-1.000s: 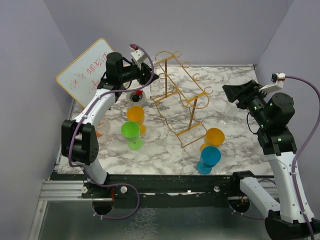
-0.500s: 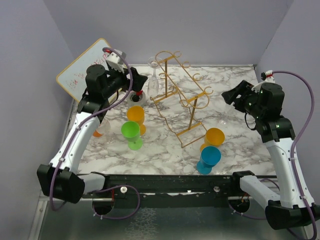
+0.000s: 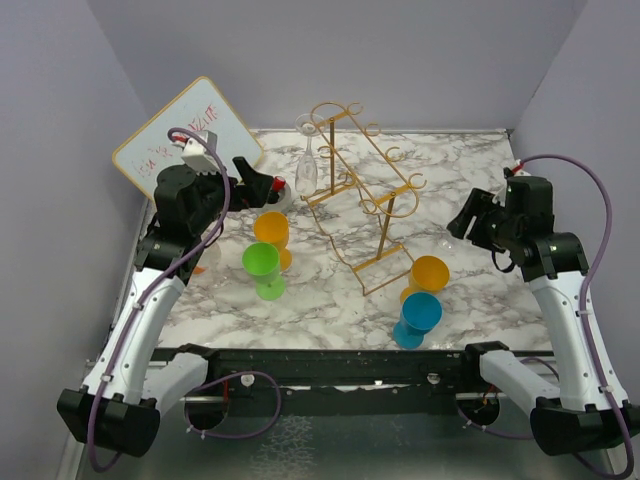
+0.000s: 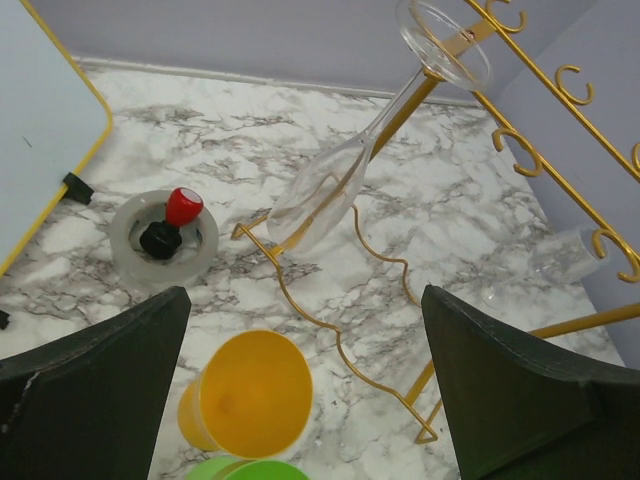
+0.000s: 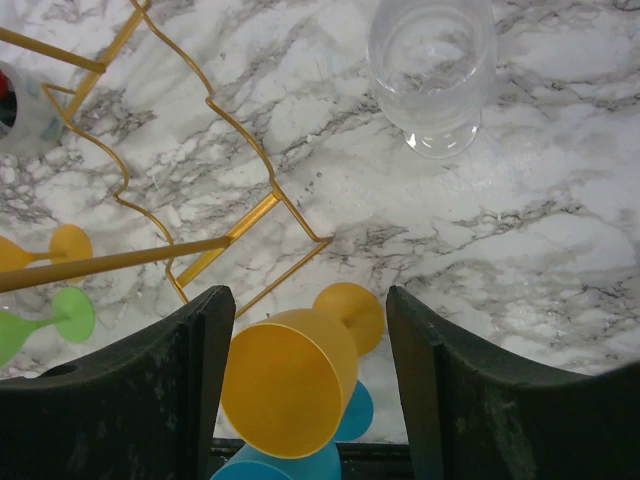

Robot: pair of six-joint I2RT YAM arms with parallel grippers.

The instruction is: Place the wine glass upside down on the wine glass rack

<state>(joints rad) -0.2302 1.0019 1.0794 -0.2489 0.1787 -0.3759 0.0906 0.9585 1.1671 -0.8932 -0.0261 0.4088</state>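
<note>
The wine glass hung bowl-down and tilted on the wine glass rack, right of the empty, wide-open left gripper.

Wine glass inverted on rack

**Colours on my feed**

I see a gold wine glass rack and a clear wine glass. The table is white marble, veined grey. The left orange cup matches the right orange cup. There is a green cup, a blue cup, a yellow-edged whiteboard with red writing, and lilac walls.
</note>
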